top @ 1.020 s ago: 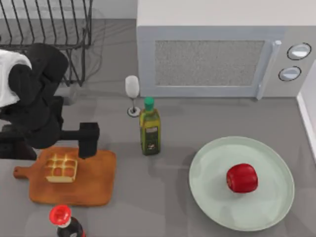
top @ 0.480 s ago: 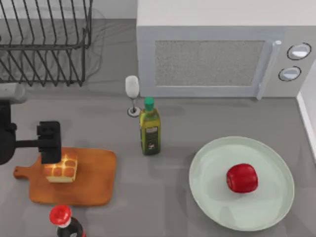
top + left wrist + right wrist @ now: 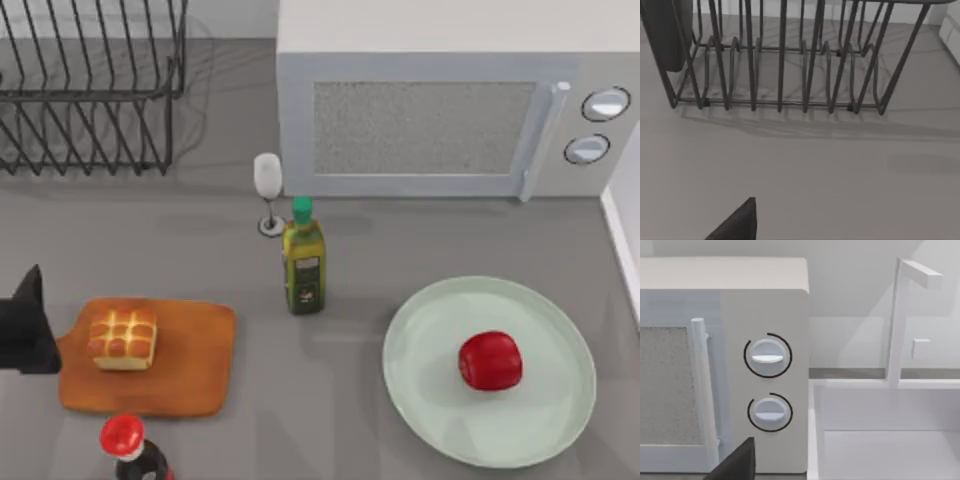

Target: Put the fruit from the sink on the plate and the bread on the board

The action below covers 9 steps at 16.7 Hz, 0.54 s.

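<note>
Looking pretty safe: the soy sauce bottle (image 3: pixel 130 452) beside the board (image 3: pixel 180 372) could tip if an arm swings back. Bread (image 3: pixel 124 338) sits on the board, just beside the left gripper (image 3: pixel 25 325); can't tell its fingers. Fruit (image 3: pixel 490 360) rests on the plate (image 3: pixel 430 330).

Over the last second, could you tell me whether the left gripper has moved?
Yes. The left gripper has pulled away toward the table's left edge, off the bread, and now sits just left of the board.

Overhead camera above microwave (image 3: pixel 440 110) and rack (image 3: pixel 90 90); wrist cameras low, facing each.
</note>
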{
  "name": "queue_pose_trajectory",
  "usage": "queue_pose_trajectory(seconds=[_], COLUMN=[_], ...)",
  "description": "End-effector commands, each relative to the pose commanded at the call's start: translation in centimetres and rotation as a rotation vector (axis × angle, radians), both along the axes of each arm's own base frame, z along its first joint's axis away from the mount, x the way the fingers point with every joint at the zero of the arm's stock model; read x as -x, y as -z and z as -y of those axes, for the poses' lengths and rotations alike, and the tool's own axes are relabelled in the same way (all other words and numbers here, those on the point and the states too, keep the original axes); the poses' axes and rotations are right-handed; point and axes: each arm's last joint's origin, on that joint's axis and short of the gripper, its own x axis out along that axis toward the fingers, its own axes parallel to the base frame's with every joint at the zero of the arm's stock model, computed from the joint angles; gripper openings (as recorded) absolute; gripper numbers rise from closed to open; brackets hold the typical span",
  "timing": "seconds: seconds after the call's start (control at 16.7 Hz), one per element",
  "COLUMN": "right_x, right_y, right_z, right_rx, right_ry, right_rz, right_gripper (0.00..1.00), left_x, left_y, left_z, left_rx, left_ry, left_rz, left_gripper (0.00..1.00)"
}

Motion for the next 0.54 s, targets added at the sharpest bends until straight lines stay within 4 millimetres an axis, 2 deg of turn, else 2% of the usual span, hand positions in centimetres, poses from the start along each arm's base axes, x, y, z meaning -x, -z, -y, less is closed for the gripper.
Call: queue_pose_trajectory(seconds=[0.3, 0.54], right_x=[0.0, 0.0], right_y=[0.0, 0.0], right_z=[0.0, 0.0], right_rx=[0.0, 0.0], right_ry=[0.0, 0.0], right_rz=[0.0, 0.0], right_gripper=[1.0, 1.0], left_x=[1.3, 1.4], left_y=[1.8, 2.1], left_z=[-0.7, -0.8], left_rx=[-0.047, -0.058], left_ry=[-0.046, -0.055], left_rz=[0.269, 0.312], left_gripper=[1.0, 1.0])
